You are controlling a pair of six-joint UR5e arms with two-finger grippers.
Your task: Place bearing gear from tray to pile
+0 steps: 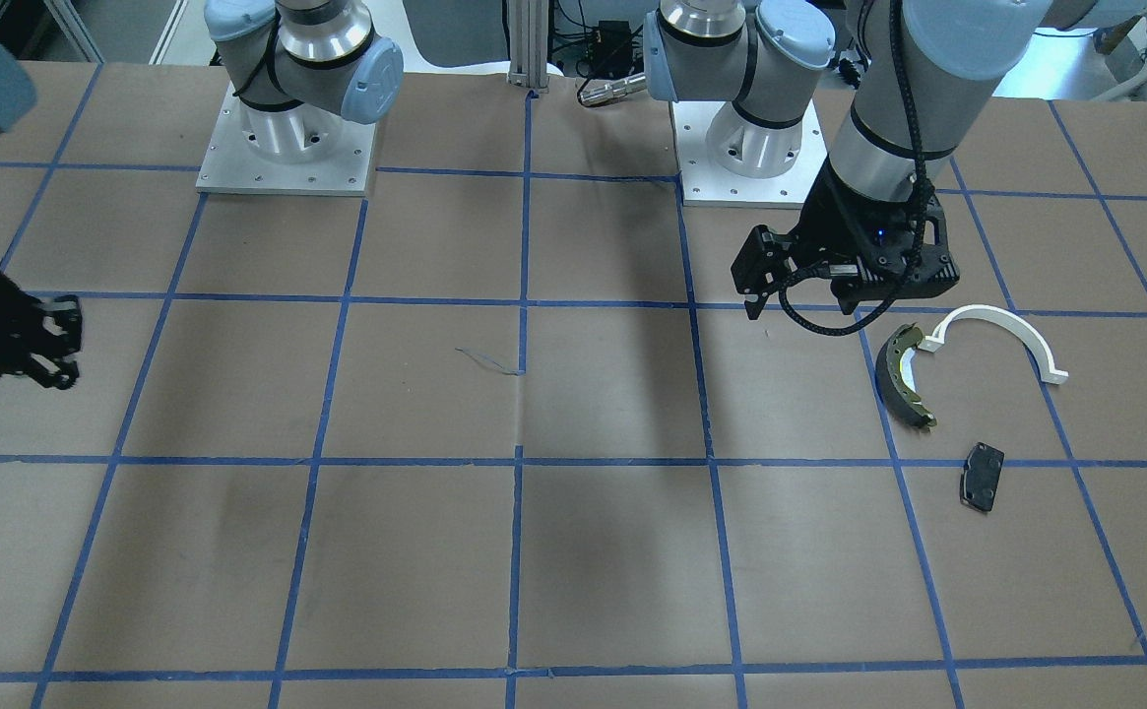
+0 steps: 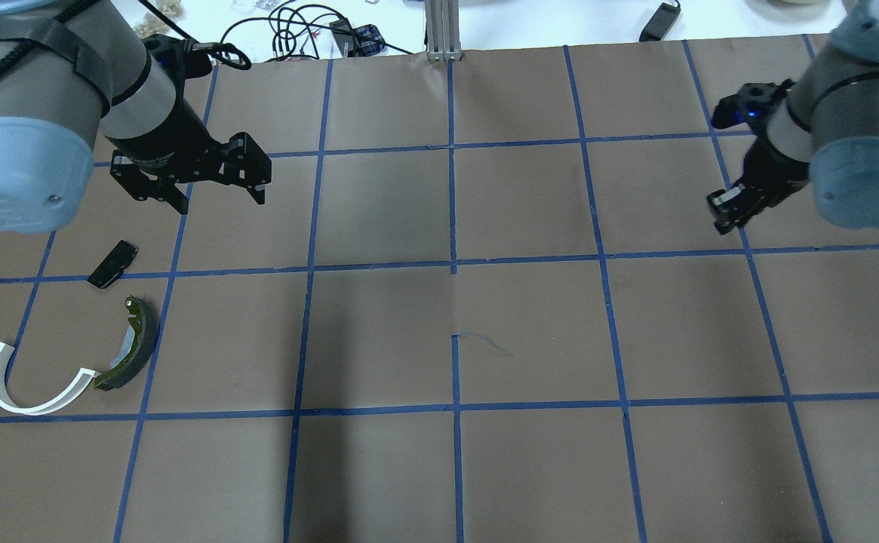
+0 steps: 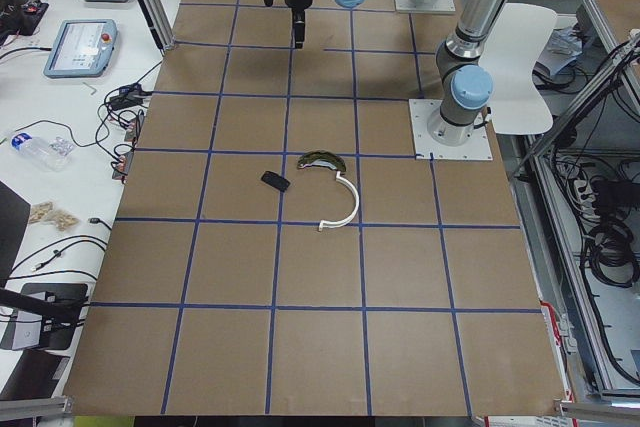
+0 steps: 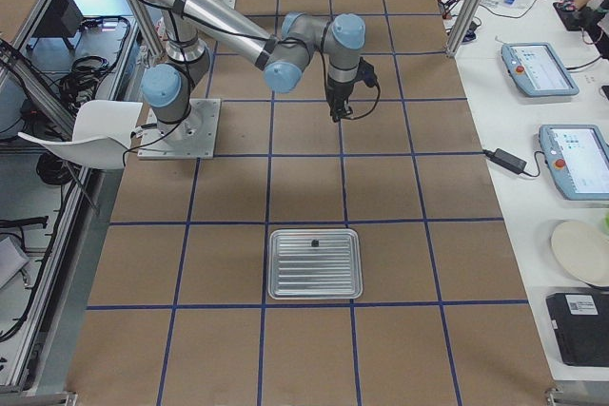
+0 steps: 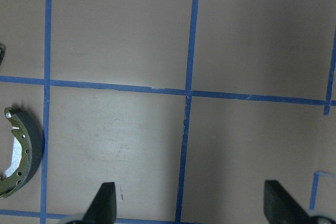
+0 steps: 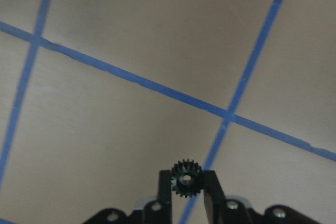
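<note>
We log the right tool pinching the bearing gear clear of the tabletop, presumably for carrying to the pile; left tool spread, idle.

Brown taped table, brake shoe, white bracket, brake pad, metal tray

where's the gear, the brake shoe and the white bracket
gear (image 6: 184, 172): right wrist view, upper toothed ring
brake shoe (image 2: 143, 341): overhead view, middle of its arc
white bracket (image 1: 991, 313): front-facing view, top of its arch
</note>
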